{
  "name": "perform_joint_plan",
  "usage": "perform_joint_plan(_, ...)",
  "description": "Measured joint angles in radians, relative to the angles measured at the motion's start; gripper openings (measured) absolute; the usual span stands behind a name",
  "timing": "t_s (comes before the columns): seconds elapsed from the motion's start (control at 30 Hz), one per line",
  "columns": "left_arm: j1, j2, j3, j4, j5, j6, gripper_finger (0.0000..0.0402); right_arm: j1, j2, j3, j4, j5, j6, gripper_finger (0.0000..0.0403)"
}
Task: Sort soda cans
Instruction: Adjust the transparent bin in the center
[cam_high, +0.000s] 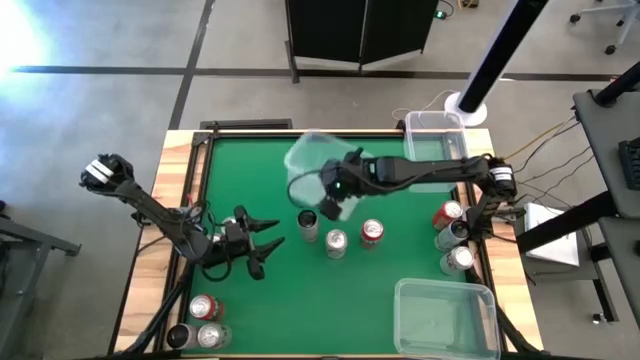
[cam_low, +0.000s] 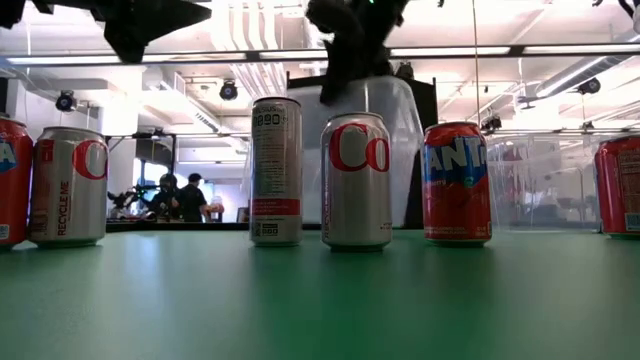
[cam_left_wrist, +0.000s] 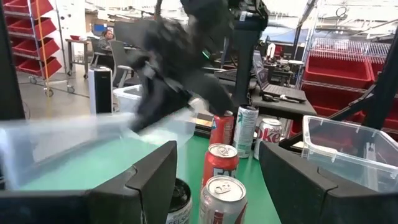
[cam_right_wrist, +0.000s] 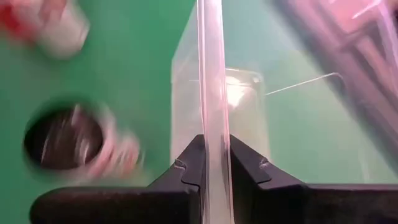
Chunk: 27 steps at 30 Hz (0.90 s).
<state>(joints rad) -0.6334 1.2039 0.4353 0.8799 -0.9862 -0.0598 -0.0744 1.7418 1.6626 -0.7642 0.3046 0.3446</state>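
Three soda cans stand upright in a row mid-table: two silver ones (cam_high: 335, 243) and a red one (cam_high: 372, 233). More cans stand at the right edge (cam_high: 455, 232) and the near left corner (cam_high: 204, 306). My right gripper (cam_high: 332, 198) reaches in from the right, just beyond the row, and is shut on a clear plastic bin (cam_high: 312, 165), which shows blurred. My left gripper (cam_high: 270, 246) hovers open left of the row, its fingers pointing at the cans (cam_left_wrist: 221, 199) and touching nothing. My right gripper pinches the clear bin's upper wall edge (cam_right_wrist: 212, 118) between its two fingers, one finger inside the bin and one outside. The fingers come from above, pointing down. The bin hangs below them over the green table; whether its bottom touches the table cannot be told.
A second clear bin (cam_high: 435, 135) sits at the far right corner and a third (cam_high: 445, 315) at the near right corner. The green mat is ringed by a wooden table rim (cam_high: 180, 190). Bare green lies between the left gripper and the near right bin.
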Motion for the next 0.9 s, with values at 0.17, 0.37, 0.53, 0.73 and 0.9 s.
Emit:
perform_joint_plan(0.17,0.001,0.018,0.023,-0.006,-0.001,0.014,0.0212,-0.086,-0.002,0.035,0.010,0.053,0.190,0.0032)
perform_joint_plan(0.37,0.001,0.033,0.029,-0.012,-0.001,-0.007,0.0212,-0.126,0.009,0.008,0.066,0.066,0.398,0.0033)
perform_joint_plan(0.53,0.002,0.052,0.028,-0.052,-0.002,-0.011,0.0212,-0.108,0.061,0.005,0.070,0.090,0.557,0.0033)
perform_joint_plan(0.73,0.002,0.033,0.028,-0.050,-0.014,-0.006,0.0212,-0.101,0.104,0.007,0.088,0.190,0.719,0.0034)
perform_joint_plan(0.9,0.002,0.031,0.028,-0.050,-0.027,-0.009,0.0212,-0.096,0.122,0.010,0.113,0.160,0.763,0.0062)
